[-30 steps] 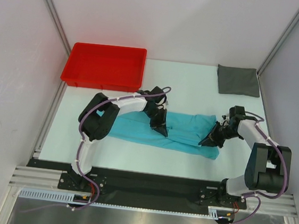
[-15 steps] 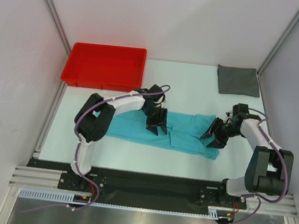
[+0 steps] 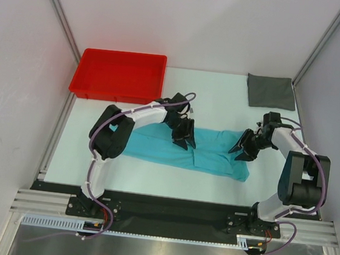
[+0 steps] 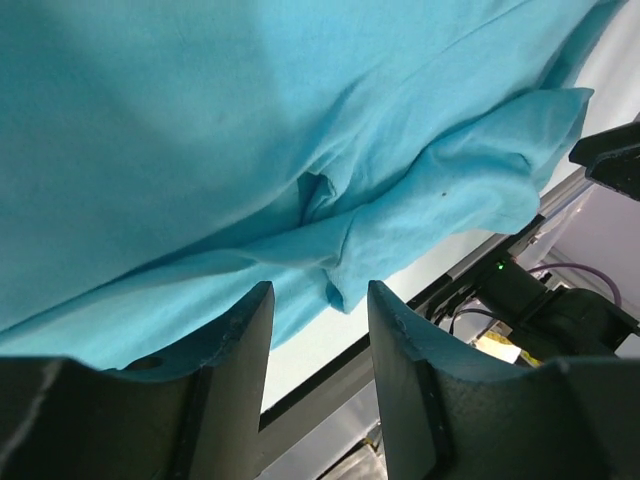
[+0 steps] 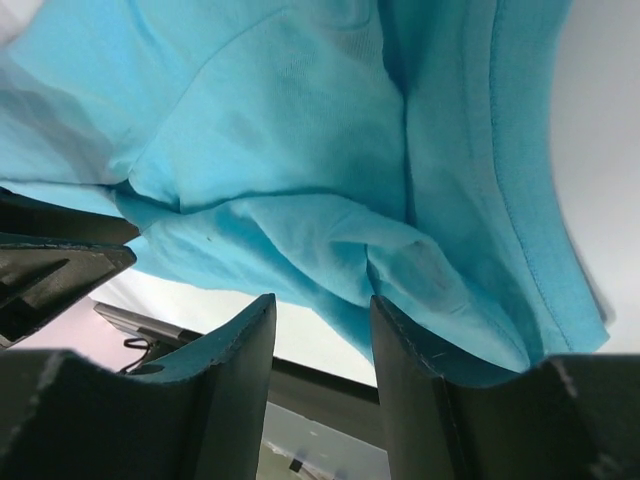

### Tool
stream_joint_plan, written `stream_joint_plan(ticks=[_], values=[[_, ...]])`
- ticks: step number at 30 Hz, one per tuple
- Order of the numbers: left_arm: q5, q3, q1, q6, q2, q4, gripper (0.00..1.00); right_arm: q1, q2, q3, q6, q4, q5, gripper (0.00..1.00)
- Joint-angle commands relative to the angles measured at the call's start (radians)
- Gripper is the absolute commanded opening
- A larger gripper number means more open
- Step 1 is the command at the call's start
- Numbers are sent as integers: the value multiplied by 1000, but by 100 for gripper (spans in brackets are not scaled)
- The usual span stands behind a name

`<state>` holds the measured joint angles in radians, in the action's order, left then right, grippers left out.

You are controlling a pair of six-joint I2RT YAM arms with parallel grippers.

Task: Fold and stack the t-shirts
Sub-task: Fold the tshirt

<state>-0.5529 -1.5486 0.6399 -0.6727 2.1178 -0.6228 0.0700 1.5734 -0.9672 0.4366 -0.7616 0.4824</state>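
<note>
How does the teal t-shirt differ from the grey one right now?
The teal t-shirt is bright turquoise; the grey t-shirt is dark. The teal t-shirt lies as a long rumpled band mid-table; the grey t-shirt is a small, neat folded rectangle. The left gripper and right gripper are over the teal t-shirt, while the grey t-shirt sits alone at the far right corner. Both lie on the white table.

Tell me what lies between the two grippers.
Only the turquoise t-shirt: its middle stretch runs from the left gripper to the right gripper, clearest in the top view.
</note>
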Motion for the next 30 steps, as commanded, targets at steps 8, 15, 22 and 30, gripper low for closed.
stream_joint_plan(ticks=[8,15,22,30], values=[[-64,-77,-3,-47,60,49,44,5,88,-27,14,88,-1,48],[-70,-82,-5,-77,79,69,29,5,120,-44,19,111,-5,35],[-58,-61,-19,-96,80,90,1,25,99,-51,14,108,-45,3],[-45,-48,-40,-94,85,103,0,74,103,-27,4,137,-51,0]])
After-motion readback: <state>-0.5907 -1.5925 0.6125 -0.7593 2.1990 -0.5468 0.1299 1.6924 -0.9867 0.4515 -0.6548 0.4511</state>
